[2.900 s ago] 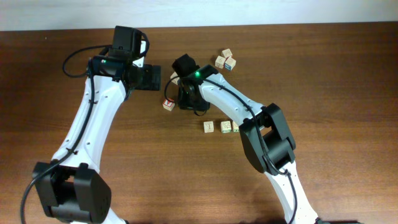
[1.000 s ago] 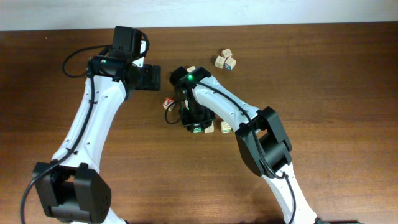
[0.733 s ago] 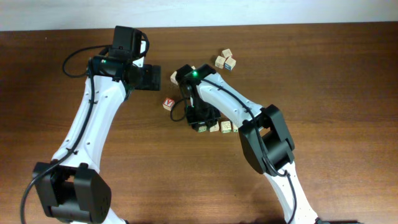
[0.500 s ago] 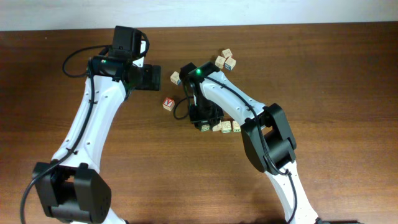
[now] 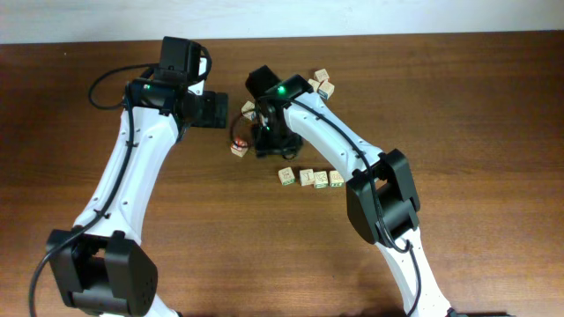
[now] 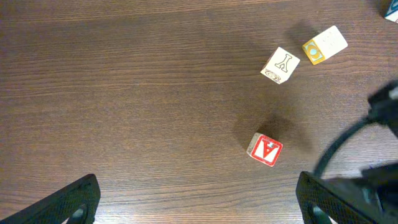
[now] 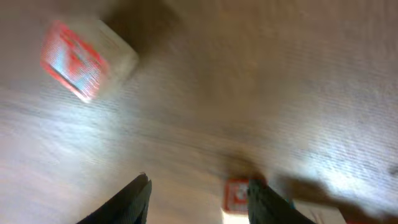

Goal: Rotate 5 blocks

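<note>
The red-letter block [image 5: 239, 147] is lying just left of your right pincer [image 7: 199, 182], well apart from the row.
Your left pincer [image 6: 198, 186] is hanging spread wide and holding nothing, up and to the left of that block, a pale wooden cube with crisp edges sitting skewed on the dark, grained worktop [image 5: 493, 132]. Your right pincer is hovering closer to it than the left, fingers parted over bare wood, though its view is blurring. Being a cube, it is offering you no long axis. Further right and nearer, the four green-marked blocks [image 5: 307, 178] are sitting in a row.
</note>
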